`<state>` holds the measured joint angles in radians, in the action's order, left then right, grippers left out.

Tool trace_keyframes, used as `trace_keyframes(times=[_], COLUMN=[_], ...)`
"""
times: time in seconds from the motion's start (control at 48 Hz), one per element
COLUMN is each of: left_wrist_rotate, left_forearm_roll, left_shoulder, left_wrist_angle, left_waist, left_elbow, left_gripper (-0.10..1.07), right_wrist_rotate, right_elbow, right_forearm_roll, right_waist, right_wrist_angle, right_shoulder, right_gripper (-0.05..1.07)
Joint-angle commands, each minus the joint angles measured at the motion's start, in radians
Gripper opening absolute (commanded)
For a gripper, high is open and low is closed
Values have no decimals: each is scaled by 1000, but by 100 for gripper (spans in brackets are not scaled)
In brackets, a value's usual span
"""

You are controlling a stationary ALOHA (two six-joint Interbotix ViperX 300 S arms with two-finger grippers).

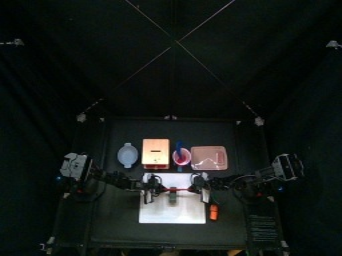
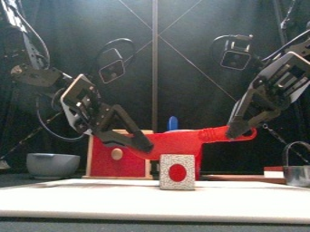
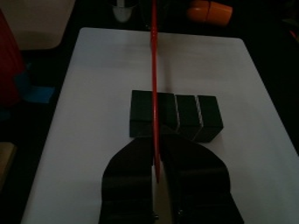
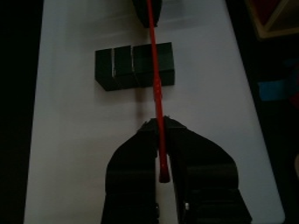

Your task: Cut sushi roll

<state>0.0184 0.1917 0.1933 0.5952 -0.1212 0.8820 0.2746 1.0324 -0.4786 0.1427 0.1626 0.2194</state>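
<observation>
While both arms meet over the white board (image 3: pixel 117 79), a thin red blade (image 3: pixel 155 79) spans from one gripper to the other, and each set of jaws stands narrow, clamped on one end of it: the left gripper (image 3: pixel 156 166) grips its near end in the left wrist view, and the right gripper (image 4: pixel 162 162) does the same in the right wrist view. The sushi roll (image 3: pixel 176 116) lies on the board directly under this blade, a dark stubby block whose long axis runs crosswise to the red line. Faint seams already mark it into several pieces side by side, and the blade crosses above it toward one end rather than over the middle. In the front view the roll (image 2: pixel 177 170) shows end-on as a pale square with a red centre, with the red blade (image 2: pixel 182 138) held just above it between the two slanting arms. The left arm is nearer; the roll sits closer to the left gripper than to the right one, but a cut would call for both to sink together, keeping the blade level and square to the roll's length. Whether the blade already touches the roll cannot be told. An orange-red object (image 3: pixel 212 10) lies well apart beyond the board.
</observation>
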Motion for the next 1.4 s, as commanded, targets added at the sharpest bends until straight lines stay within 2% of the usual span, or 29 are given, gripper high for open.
trace_keyframes(times=[0.0, 0.375, 0.667, 1.042, 1.375], left_wrist_rotate=[-3, -2, 0, 43, 57], left_forearm_roll=[3, 0, 0, -12, 9], left_shoulder=[-3, 43, 67, -25, -92], left_wrist_angle=[-21, -89, -143, -155, -178], left_waist=[-3, -26, -17, 26, 8], left_elbow=[5, 5, 8, 17, 2], left_gripper=[41, 41, 41, 41, 41], right_wrist_rotate=[-3, -5, -3, 0, -2], right_elbow=[-6, -3, -8, 8, -3], right_forearm_roll=[-3, -40, -64, -6, 8], right_waist=[8, 14, 18, 2, 14], right_wrist_angle=[-3, -3, -3, -12, -49], right_shoulder=[5, -75, -140, -41, 61], right_gripper=[39, 39, 39, 39, 39])
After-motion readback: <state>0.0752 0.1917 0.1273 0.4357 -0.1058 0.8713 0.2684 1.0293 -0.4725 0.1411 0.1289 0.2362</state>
